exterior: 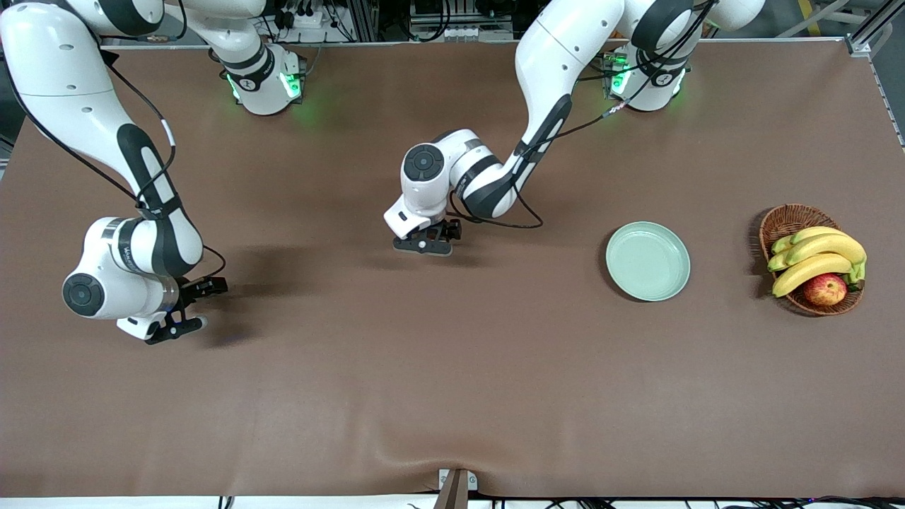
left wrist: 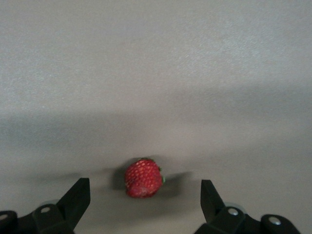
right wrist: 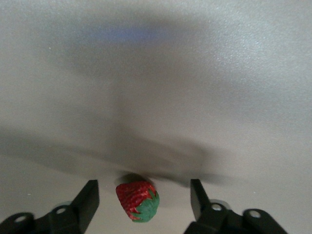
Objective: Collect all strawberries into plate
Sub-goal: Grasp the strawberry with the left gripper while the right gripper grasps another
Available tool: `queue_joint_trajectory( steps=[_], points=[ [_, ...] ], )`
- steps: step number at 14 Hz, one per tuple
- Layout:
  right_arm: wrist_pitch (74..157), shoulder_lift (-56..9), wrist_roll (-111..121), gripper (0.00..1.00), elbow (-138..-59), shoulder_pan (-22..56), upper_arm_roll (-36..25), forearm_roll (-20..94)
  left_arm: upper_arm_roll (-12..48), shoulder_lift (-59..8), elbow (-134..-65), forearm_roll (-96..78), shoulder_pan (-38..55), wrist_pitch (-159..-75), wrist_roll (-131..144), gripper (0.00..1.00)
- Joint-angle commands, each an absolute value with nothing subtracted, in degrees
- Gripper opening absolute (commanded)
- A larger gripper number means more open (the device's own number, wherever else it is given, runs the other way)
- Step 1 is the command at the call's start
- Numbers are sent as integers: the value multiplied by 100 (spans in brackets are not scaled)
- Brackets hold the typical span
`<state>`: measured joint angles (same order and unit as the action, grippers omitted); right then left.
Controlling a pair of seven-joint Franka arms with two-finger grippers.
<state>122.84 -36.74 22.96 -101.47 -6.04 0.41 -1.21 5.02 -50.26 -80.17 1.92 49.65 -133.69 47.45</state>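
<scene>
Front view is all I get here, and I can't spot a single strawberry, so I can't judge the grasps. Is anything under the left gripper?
Observer: Yes. The left wrist view shows a strawberry on the table between the open fingers of the left gripper.
Operator: And the right gripper?
Observer: Its wrist view shows another strawberry, green cap showing, between the fingers of the right gripper, which are apart and not touching it.
Operator: Any berries in the plate yet?
Observer: No. The plate is empty in your view too, and no third berry shows in any view.
</scene>
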Motion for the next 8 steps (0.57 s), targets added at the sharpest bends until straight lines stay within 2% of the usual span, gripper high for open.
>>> queue_joint_trajectory(
  steps=[1,4,6,8],
  points=[
    [12235,-3621,2382,65,-10230,-694,132,-237,457,-5186,-7840,308,5036,-13474,4860,100],
    [12226,-3612,2478,47,-10230,-694,132,-237,457,-5221,-7840,325,5036,-13517,4860,100],
    [12234,-3612,2671,28,-10222,-686,132,-237,448,-5238,-7840,325,5036,-13535,4860,100],
    [12234,-3604,2672,19,-10187,-686,132,-237,431,-5238,-7840,334,5036,-13544,4860,100]
  ],
)
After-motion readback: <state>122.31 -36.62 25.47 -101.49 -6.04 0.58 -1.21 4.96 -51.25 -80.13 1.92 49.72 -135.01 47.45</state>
